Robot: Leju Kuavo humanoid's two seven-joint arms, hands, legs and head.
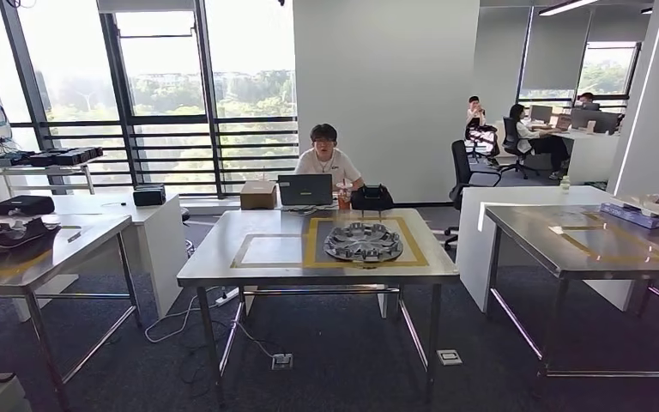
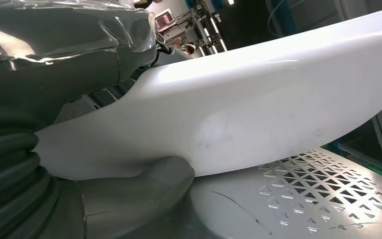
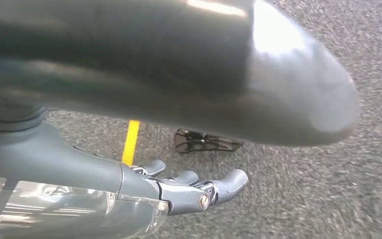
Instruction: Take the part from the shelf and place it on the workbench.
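Observation:
A round grey metal part [image 1: 363, 242] lies inside the yellow-taped square on the middle workbench [image 1: 223, 270], straight ahead of me. Dark moulded parts [image 1: 4, 232] lie on the steel table at the left. In the left wrist view my left hand [image 2: 129, 194] lays its thick grey thumb against a large smooth white curved shell [image 2: 258, 109]; its fingers are hidden, and a perforated metal plate [image 2: 328, 189] lies underneath. My right hand [image 3: 194, 189] hangs over grey carpet, fingers apart and holding nothing.
A person sits behind a laptop [image 1: 305, 189] at the workbench's far side, beside a cardboard box [image 1: 258, 195] and a black bag [image 1: 371, 198]. A steel table [image 1: 515, 225] with a flat box [image 1: 643, 213] stands at the right. Cables [image 1: 180, 322] trail on the carpet. A yellow floor line [image 3: 130, 142] runs under the right hand.

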